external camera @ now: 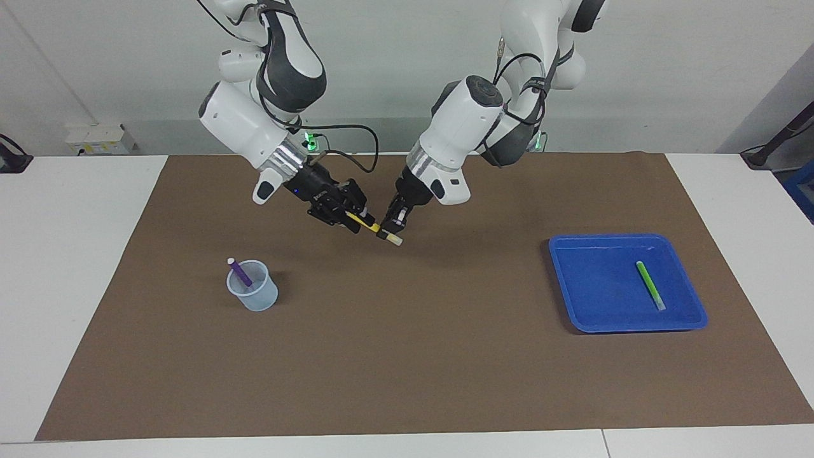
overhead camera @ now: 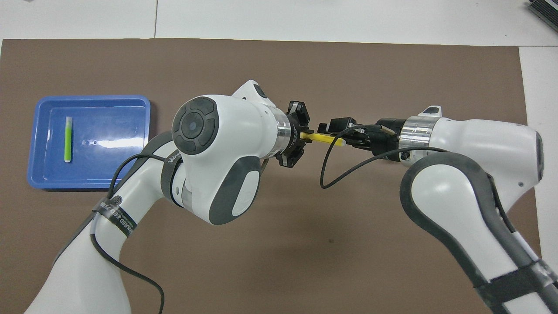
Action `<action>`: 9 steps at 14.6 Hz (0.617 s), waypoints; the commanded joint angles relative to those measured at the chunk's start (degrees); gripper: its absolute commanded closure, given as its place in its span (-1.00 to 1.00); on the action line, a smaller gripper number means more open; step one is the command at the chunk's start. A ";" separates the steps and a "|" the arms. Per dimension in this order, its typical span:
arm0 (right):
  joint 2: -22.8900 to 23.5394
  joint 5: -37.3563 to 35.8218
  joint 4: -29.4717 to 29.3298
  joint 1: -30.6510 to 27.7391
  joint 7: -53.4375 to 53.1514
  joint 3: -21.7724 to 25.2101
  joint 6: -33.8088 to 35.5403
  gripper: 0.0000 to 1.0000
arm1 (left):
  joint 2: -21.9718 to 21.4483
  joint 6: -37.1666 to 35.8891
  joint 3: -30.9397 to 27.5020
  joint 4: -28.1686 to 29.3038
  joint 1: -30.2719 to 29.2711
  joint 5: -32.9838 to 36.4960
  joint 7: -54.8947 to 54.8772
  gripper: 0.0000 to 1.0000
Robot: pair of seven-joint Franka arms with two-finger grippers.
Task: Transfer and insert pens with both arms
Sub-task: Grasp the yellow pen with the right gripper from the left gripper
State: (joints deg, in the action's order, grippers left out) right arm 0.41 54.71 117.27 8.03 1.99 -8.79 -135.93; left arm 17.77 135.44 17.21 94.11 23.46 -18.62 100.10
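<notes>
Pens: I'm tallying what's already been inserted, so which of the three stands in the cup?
The purple pen, leaning in the clear cup. The green pen lies in the blue tray; the yellow pen is held in the air.

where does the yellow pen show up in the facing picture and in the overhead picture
Facing view: yellow pen just above centre, in the air between the right gripper and the left gripper.
Overhead view: yellow pen above centre, between the same two grippers.
Shared landmark: blue tray holding the green pen, at the left arm's end of the table.
</notes>
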 commanded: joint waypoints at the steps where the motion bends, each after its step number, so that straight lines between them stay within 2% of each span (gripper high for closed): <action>1: -0.76 0.22 0.16 -1.17 1.53 -0.26 1.63 0.24 | -0.63 0.61 -0.69 0.63 0.71 -0.72 0.36 1.00; 9: -0.94 0.31 0.24 -0.56 1.00 -0.26 1.45 0.27 | -0.63 2.90 -0.69 0.98 0.62 -0.72 0.45 1.00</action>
State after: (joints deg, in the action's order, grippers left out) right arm 0.31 54.71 117.19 7.88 2.47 -8.97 -135.29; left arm 17.77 137.02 17.11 94.15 23.52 -18.62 100.10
